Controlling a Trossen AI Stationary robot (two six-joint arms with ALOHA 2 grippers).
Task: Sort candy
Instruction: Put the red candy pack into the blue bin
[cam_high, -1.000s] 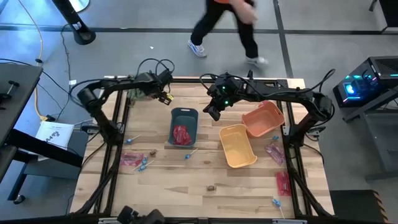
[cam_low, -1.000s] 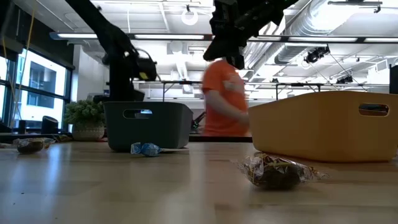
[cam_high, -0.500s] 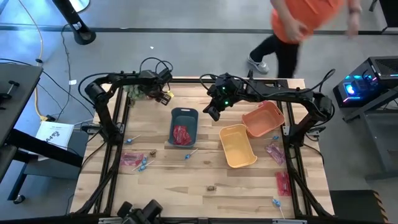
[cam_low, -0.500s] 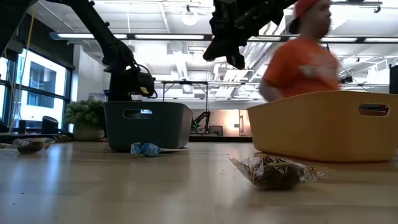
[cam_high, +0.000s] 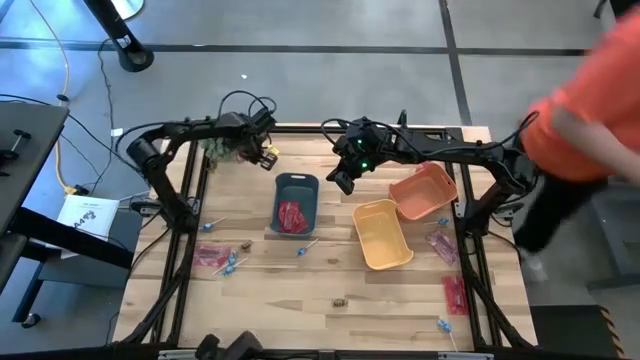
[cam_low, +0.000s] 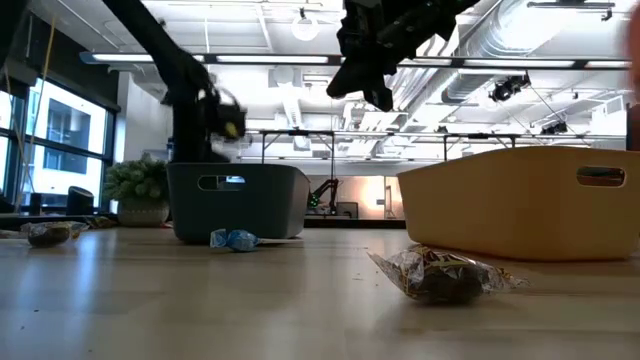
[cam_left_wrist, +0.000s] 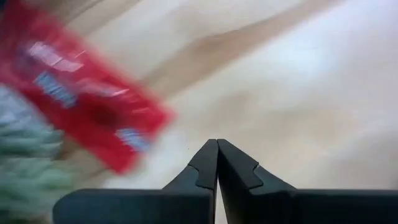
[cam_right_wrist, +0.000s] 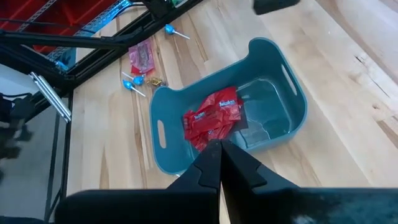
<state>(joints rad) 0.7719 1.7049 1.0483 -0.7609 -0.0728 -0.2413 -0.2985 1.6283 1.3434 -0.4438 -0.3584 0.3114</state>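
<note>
Counter (cam_high: 300, 290): pale wood planks inside my dark frame.
Room: grey floor; a person in orange (cam_high: 590, 110) passes at the far right corner.
Bins: grey-blue bin (cam_high: 295, 203) mid-counter; yellow bin (cam_high: 381, 234) and orange bin (cam_high: 424, 191) to its right.
Candy: red packets (cam_right_wrist: 212, 116) lie in the grey-blue bin; more packets, blue lollipops (cam_high: 230, 266) and a brown piece (cam_low: 440, 275) lie scattered on the wood.
My left gripper (cam_left_wrist: 217, 163): clenched, empty, beside a loose red packet (cam_left_wrist: 81, 106) near the green plant ball (cam_high: 222, 150).
My right gripper (cam_right_wrist: 219, 163): clenched, empty, raised to the right of the grey-blue bin.

A red packet (cam_left_wrist: 87, 102) with pale lettering lies just beyond the dark left gripper (cam_left_wrist: 217, 163), on light wood. Beyond the dark right gripper (cam_right_wrist: 219, 163), red packets (cam_right_wrist: 212, 118) lie in a grey-blue bin (cam_right_wrist: 163, 134).
</note>
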